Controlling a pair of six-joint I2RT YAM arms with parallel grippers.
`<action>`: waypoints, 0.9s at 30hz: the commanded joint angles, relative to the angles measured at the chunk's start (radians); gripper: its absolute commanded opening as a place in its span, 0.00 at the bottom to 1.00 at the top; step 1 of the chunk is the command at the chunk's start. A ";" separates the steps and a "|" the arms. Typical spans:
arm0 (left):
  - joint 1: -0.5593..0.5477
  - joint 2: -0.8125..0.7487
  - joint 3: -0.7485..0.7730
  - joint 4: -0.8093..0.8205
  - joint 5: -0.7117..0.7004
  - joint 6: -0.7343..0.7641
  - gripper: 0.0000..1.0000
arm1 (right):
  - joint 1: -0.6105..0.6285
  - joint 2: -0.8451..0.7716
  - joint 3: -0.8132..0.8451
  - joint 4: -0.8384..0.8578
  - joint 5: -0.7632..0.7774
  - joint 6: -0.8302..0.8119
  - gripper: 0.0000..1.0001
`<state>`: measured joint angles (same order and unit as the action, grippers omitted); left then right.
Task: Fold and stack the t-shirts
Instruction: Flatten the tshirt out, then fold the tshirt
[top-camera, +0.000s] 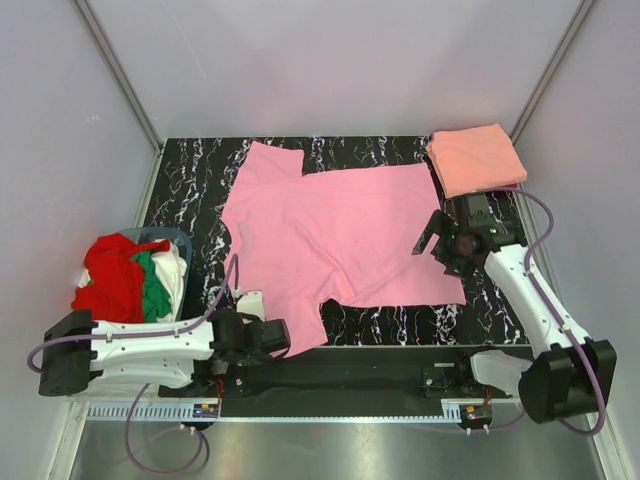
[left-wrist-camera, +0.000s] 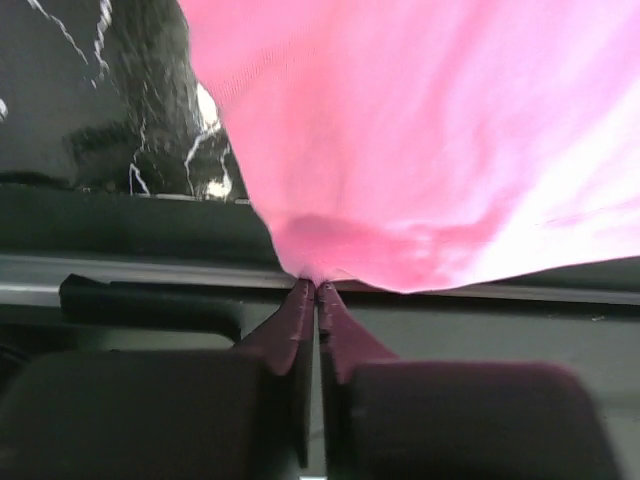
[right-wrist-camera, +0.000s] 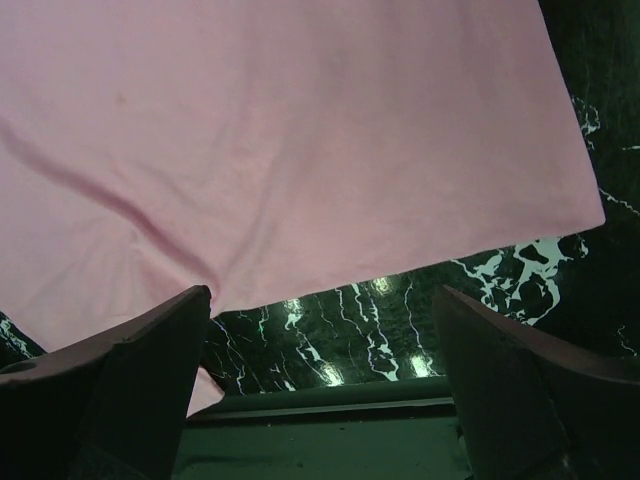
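A bubblegum pink t-shirt (top-camera: 340, 235) lies spread flat on the black marble table (top-camera: 190, 190). My left gripper (top-camera: 288, 338) is shut on the shirt's near corner at the table's front edge. In the left wrist view the shut jaws (left-wrist-camera: 316, 287) pinch the pink cloth (left-wrist-camera: 420, 150). My right gripper (top-camera: 432, 240) is open and empty over the shirt's right edge. In the right wrist view its gripper (right-wrist-camera: 320, 300) hangs above the pink hem (right-wrist-camera: 300, 150). A folded salmon-orange t-shirt (top-camera: 475, 158) lies at the back right corner.
A round blue-grey basket (top-camera: 178, 237) at the left holds crumpled red (top-camera: 112, 275), green (top-camera: 152, 288) and white (top-camera: 172, 272) t-shirts. A black rail (top-camera: 350, 375) runs along the table's near edge. Grey walls enclose the back and sides.
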<state>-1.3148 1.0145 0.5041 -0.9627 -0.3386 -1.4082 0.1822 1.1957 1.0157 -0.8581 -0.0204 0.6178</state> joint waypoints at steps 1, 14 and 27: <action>0.000 -0.077 0.017 -0.028 -0.109 -0.064 0.00 | -0.001 -0.102 -0.061 0.028 -0.006 0.078 1.00; -0.035 -0.249 0.105 -0.240 -0.141 -0.159 0.00 | -0.021 -0.275 -0.272 -0.030 0.206 0.273 1.00; -0.038 -0.386 0.221 -0.527 -0.227 -0.250 0.00 | -0.341 -0.162 -0.393 0.086 0.079 0.234 0.94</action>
<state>-1.3491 0.6445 0.7052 -1.3273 -0.5076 -1.6077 -0.1089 1.0439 0.6456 -0.8303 0.0910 0.8520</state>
